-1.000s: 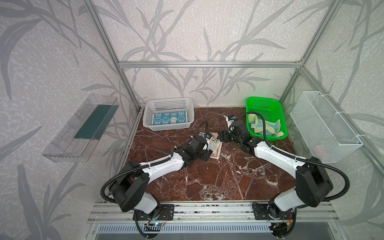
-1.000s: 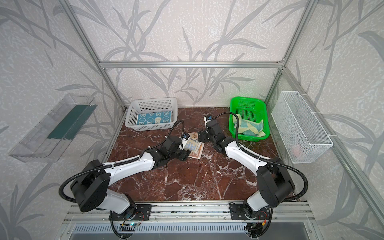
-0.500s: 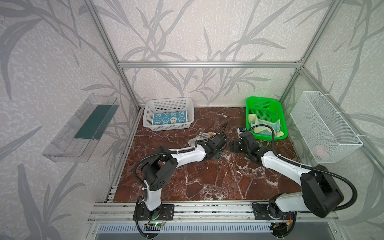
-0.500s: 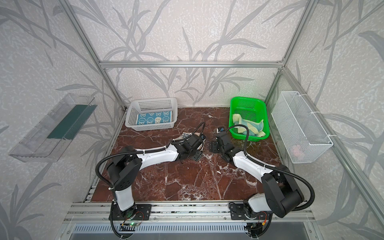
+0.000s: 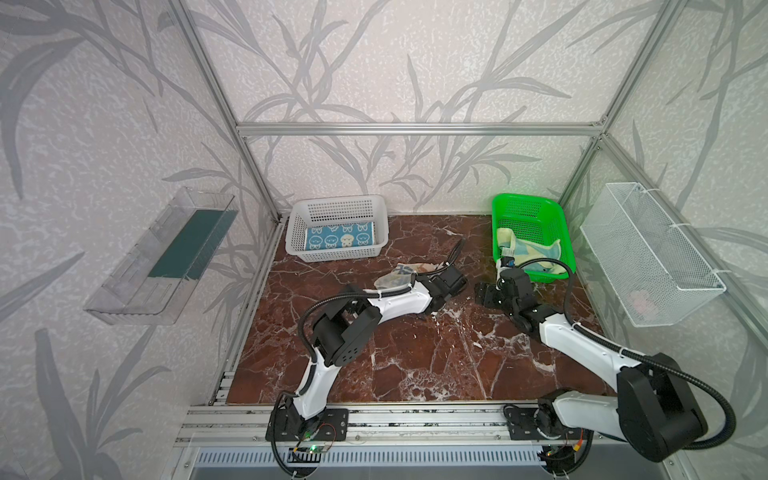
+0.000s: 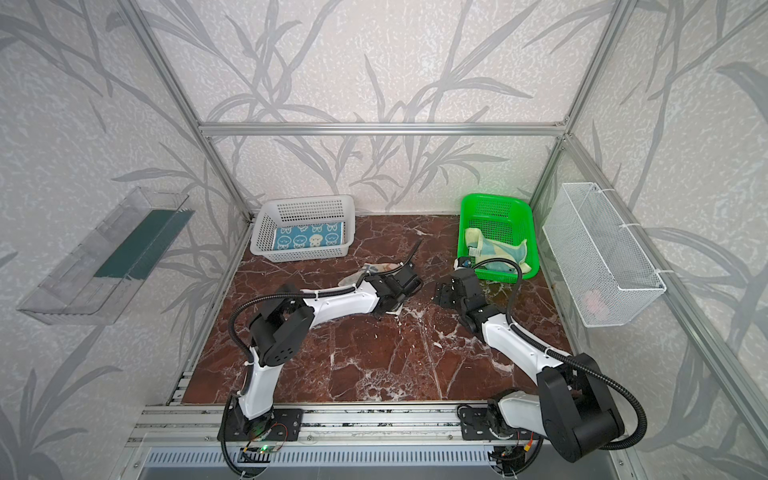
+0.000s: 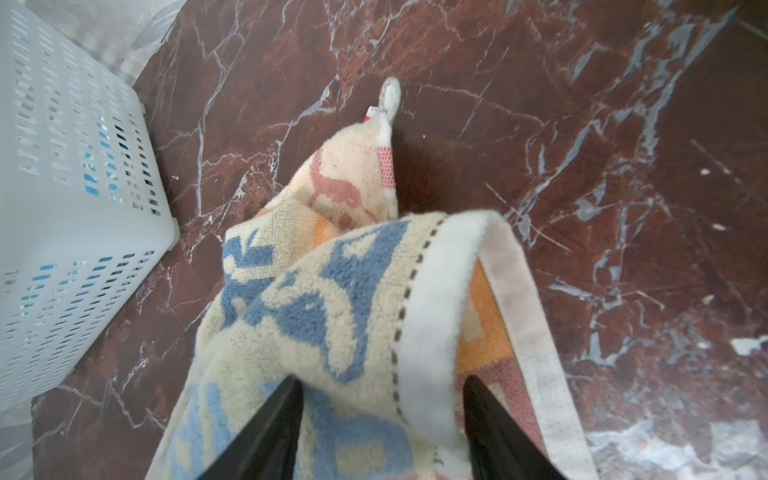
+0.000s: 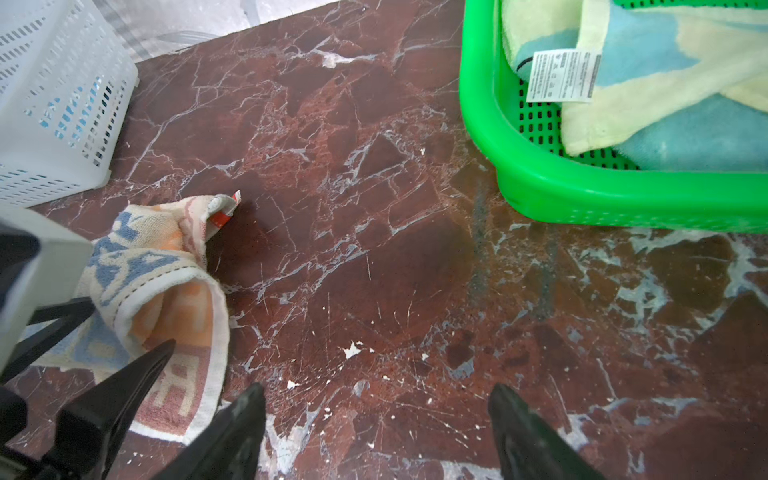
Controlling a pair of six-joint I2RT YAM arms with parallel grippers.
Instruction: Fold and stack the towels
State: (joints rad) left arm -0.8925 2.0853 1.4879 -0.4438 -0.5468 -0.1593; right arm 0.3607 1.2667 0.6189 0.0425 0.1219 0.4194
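Note:
The striped towel with blue lettering lies bunched on the marble, half hidden behind my left forearm in both top views. My left gripper has its jaws on either side of a raised fold of it, not yet pressing the cloth. To its right my right gripper stands open over bare marble, apart from that towel. The blue rabbit-face towel lies flat in the white basket. A teal and pale yellow towel lies crumpled in the green basket.
A white wire basket hangs on the right wall and a clear shelf on the left wall. Aluminium frame posts stand at the back corners. The green basket's near rim is close to my right gripper.
My left arm has swung right with its elbow folded, and its jaws have narrowed around the striped towel. My right gripper has drawn back to the right, off the towel, still open.

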